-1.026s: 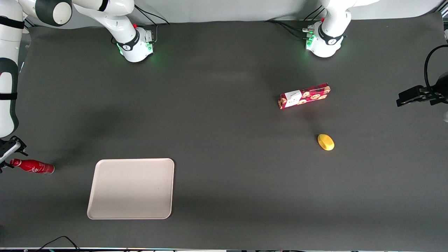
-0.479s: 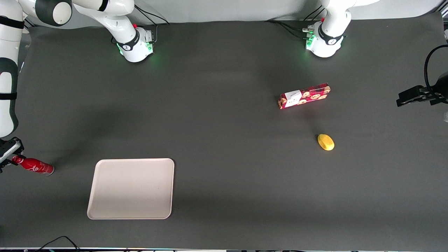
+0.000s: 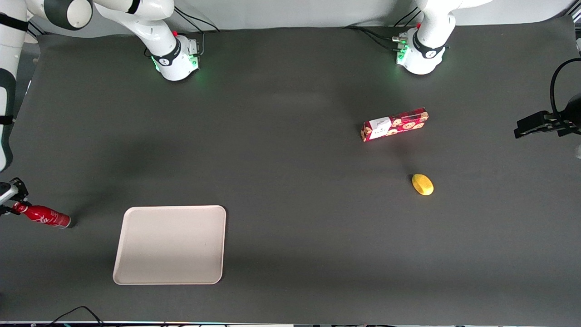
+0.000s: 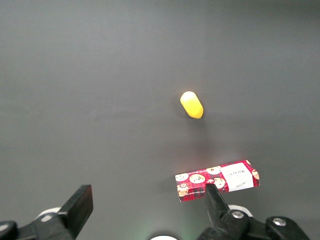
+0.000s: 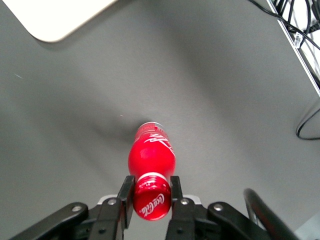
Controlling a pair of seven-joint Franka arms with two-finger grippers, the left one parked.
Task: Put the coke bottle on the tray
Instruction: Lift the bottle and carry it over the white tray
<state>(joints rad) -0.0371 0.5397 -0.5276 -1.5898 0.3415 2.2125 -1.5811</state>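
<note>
- The tray [image 3: 169, 245] lies flat on the dark table mat [image 3: 290, 181], cream-beige, with a low rim, and nothing lies in it. A corner of it also shows in my wrist view [image 5: 55, 17].
- My pincer [image 3: 9, 200] is at my end of the table, at the edge of the front view. In my wrist view the pincer [image 5: 151, 196] has its two fingers [image 5: 125, 192] pressed against either side of the cap end of the coke bottle [image 5: 151, 167]; I am clenched on it, with only the neck's width between the fingers.
- In the front view the coke bottle [image 3: 41, 215] is tilted: the cap end sits up in my grip, and the base points down toward the mat and toward the tray. It is beside the tray, apart from it, not on it. I cannot tell whether the base touches the mat.
- Against half a second ago, the bottle sits in almost the same spot and at about the same slant. My arm above it has swung outward, so less of it shows in the front view.
- Toward the parked arm's end lie a red cookie box [image 3: 394, 124] and a yellow lemon-like fruit [image 3: 422, 185], the fruit nearer the front camera than the box; neither has shifted.
</note>
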